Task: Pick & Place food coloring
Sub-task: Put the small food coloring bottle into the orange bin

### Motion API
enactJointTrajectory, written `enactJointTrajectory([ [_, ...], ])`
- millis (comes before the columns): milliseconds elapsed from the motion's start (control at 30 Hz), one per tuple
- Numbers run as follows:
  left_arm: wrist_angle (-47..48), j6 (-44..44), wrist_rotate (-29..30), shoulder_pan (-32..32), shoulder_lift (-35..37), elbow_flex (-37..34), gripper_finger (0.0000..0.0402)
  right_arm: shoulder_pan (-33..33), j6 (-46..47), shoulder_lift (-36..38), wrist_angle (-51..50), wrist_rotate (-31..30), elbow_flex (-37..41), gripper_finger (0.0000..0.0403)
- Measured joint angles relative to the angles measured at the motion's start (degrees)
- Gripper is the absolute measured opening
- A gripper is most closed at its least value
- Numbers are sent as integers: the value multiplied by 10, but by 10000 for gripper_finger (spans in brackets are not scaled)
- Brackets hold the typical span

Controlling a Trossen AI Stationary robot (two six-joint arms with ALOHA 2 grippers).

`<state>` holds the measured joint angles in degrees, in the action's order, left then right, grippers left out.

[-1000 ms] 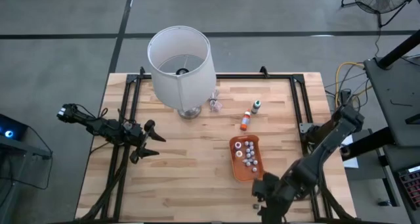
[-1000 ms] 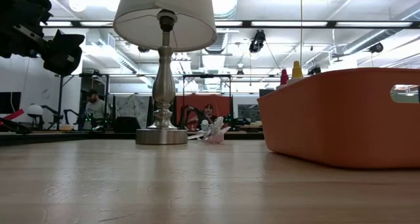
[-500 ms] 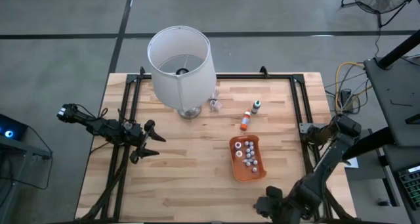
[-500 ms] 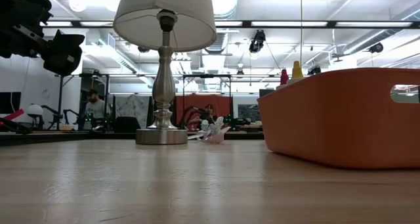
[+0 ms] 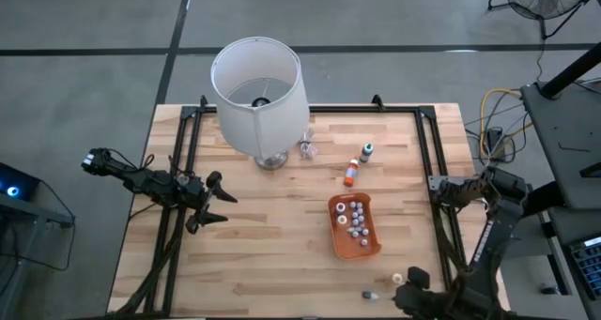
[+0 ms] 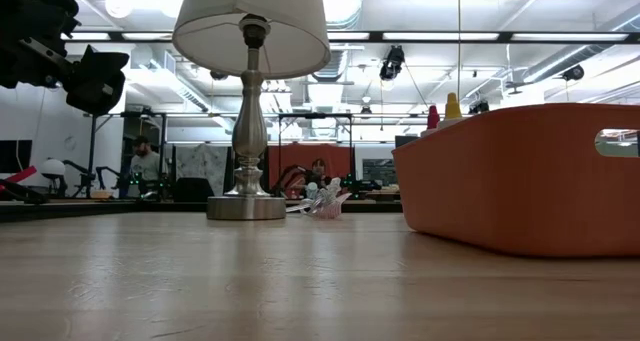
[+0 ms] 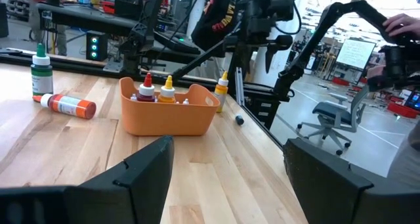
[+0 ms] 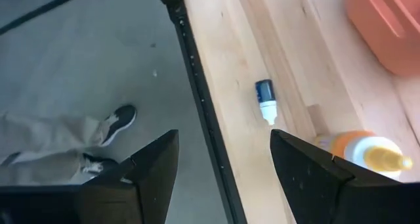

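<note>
**Food coloring: two strays at the near edge, right arm closest**

Food coloring bottles (image 5: 356, 220) mostly stand in the orange tray (image 5: 339, 242) right of centre. Four remain outside it. Two are far out: a green-capped bottle (image 5: 366, 152) upright, and an orange-labelled one (image 5: 350, 173) on its side just beside it. Two sit at the near edge, past the tray: a yellow-capped bottle (image 5: 397, 279) upright, and a small white-capped bottle (image 8: 265, 100) lying flat on the boards.

My right gripper (image 5: 413, 299) hangs at that same near edge, just beside the yellow-capped bottle. My fingers (image 8: 152, 168) stand apart with nothing between them. Through the wrist camera the white-capped bottle lies ahead of the gap, its long axis roughly along my line of sight, white cap towards me (so my jaws would close across its narrow body, I judge).

My left gripper (image 5: 212, 200) waits open and empty at the left edge, well apart from every bottle. The right arm is plainly nearer to both near-edge strays.
</note>
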<state>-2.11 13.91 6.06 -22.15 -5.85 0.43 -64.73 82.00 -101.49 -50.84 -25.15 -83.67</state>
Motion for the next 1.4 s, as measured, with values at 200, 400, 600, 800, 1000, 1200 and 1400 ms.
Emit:
enactJointTrajectory([
  [200, 0, 0, 0, 0, 0, 0, 259, -22, 54, 0, 0, -41, 17, 230],
  [400, 0, 0, 0, 0, 0, 0, 259, -34, 88, 0, 6, -49, 39, 230],
  [600, 0, 0, 0, 0, 0, 0, 258, -36, 36, 0, 12, -50, 41, 230],
  [800, 0, 0, 0, 0, 0, 0, 258, -17, -86, 0, 26, -51, 41, 230],
  [1000, 0, 0, 0, 0, 0, 0, 259, 19, -146, 0, 46, -29, 41, 231],
  [1200, 0, 0, 0, 0, 0, 0, 258, 64, -184, 0, 68, 41, 42, 231],
  [1400, 0, 0, 0, 0, 0, 0, 258, 95, -193, -6, 70, 95, 42, 231],
])
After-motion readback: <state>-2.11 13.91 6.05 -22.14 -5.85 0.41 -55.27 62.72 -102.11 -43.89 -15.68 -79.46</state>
